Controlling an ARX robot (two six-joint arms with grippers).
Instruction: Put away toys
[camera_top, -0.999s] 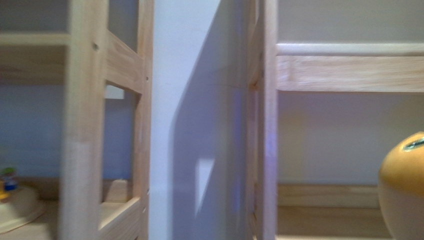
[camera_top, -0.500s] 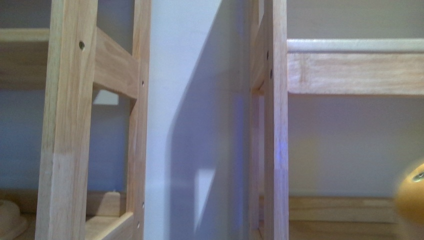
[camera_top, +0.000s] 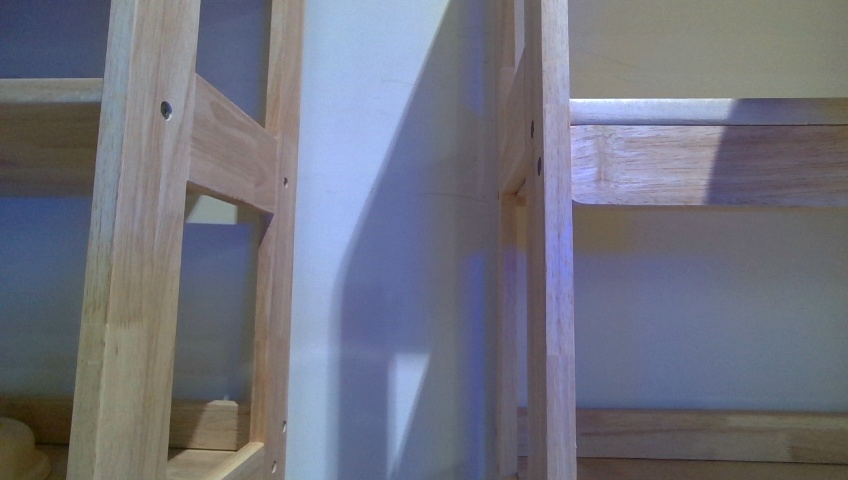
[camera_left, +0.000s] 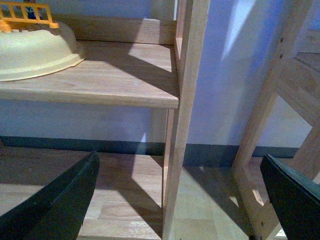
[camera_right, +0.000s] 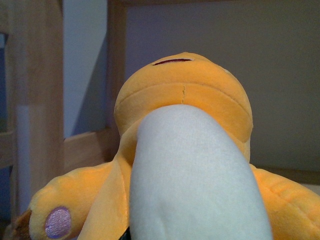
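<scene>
The plush animal (camera_right: 185, 90) fills the right wrist view: an orange-yellow head, a pale cream belly (camera_right: 192, 175) and a pink paw pad (camera_right: 57, 221). My right gripper is shut on it, and its fingers are hidden under the plush. In the left wrist view my left gripper (camera_left: 180, 165) is open with nothing between its dark fingers (camera_left: 55, 200), low in front of a wooden shelf post (camera_left: 185, 100). The front view shows neither the plush nor a gripper.
Two wooden shelf units (camera_top: 140, 250) (camera_top: 545, 250) stand close ahead, with a strip of white wall (camera_top: 390, 250) between them. A cream bowl (camera_left: 35, 50) with an orange toy fence (camera_left: 27, 12) sits on a low shelf board (camera_left: 110, 80). Wooden floor (camera_left: 200, 200) lies below.
In the front view the orange plush dropped out of sight at the right edge. The view shifted slightly, and a shadow now falls across the right shelf's rail.
</scene>
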